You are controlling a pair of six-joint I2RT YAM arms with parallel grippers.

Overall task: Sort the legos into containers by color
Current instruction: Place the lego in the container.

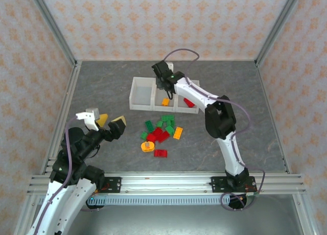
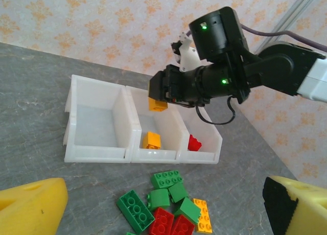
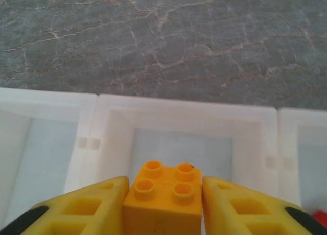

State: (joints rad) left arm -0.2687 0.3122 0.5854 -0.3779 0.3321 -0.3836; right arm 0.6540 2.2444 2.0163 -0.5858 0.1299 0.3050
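Top external view: the right arm (image 1: 220, 120) rises from its base at the near rail, folds at the elbow and reaches back and to the left, with its wrist poised over the middle bin of the containers (image 1: 141, 106). The left arm (image 1: 76, 148) is drawn back at the near left, forearm raised, and the left fingers (image 1: 118, 125) are spread apart and hold nothing. The loose legos (image 1: 162, 132) lie in a cluster on the desk (image 1: 102, 81) in front of the containers, with a round orange piece (image 1: 147, 146) at the near edge of the cluster. Left wrist view: the right fingers (image 2: 162, 86) point downward, clamped on an orange-yellow brick (image 2: 157, 104) suspended above the middle bin. A second orange brick (image 2: 152, 140) lies inside that bin and a red brick (image 2: 194, 142) in the right-hand bin. The left fingers (image 2: 33, 204) sit at the lower corners, wide apart. Right wrist view: the right fingers (image 3: 87, 209) grip the orange-yellow brick (image 3: 163, 194) on both sides, studs facing the camera, directly over the middle bin's floor.
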